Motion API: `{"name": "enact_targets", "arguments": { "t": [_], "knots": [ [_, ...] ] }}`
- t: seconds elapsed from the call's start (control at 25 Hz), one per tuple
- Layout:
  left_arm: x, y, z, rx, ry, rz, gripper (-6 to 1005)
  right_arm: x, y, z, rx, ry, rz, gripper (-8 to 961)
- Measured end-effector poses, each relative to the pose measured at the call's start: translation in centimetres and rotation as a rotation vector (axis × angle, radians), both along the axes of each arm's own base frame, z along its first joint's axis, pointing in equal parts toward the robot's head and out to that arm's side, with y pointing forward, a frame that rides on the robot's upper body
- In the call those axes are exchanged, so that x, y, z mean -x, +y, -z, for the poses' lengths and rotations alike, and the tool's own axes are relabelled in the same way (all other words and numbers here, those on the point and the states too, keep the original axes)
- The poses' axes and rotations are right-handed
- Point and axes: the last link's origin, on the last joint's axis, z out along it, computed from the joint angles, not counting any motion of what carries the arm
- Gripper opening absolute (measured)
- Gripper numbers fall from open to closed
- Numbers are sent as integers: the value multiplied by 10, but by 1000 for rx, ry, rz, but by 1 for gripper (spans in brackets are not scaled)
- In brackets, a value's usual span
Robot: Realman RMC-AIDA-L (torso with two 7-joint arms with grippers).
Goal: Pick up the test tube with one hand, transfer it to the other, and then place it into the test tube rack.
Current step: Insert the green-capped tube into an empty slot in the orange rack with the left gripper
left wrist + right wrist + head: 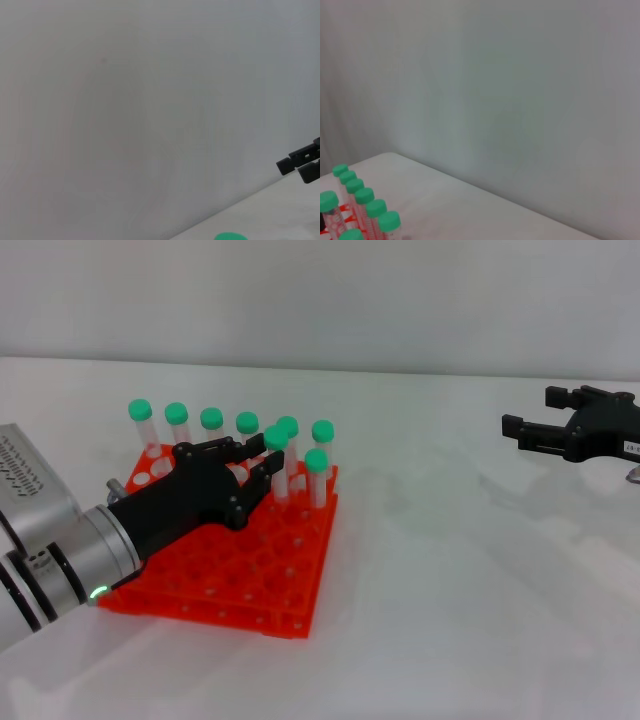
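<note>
Over the left side of the white tabletop [430, 570], the left gripper [262, 453] reaches across the orange test tube rack [250, 570], its fingers [272, 462] closed around the test tube [277, 465] just under the green cap, the tube upright with its lower end at or in a rack hole; whether it is fully seated I cannot tell. Seven other capped tubes [212, 430] stand in the rack's far rows. The tube looks light, stiff and smooth-walled, so it could slip or tilt in a loose pinch; the straight stretch below the cap seems the best place to hold. Far to the right, the right gripper [545, 420] hangs over bare tabletop with its fingers spread and empty. No readable brand or writing shows on tubes, rack or arms.
</note>
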Motion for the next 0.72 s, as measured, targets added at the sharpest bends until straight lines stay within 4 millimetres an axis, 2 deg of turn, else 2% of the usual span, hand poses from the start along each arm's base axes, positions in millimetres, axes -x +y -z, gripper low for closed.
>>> {"name": "enact_targets", "arguments": {
  "t": [0.72],
  "knots": [
    [15, 1, 2, 6, -45, -129, 251, 1, -1, 3, 16, 0, -6, 829]
  ]
}}
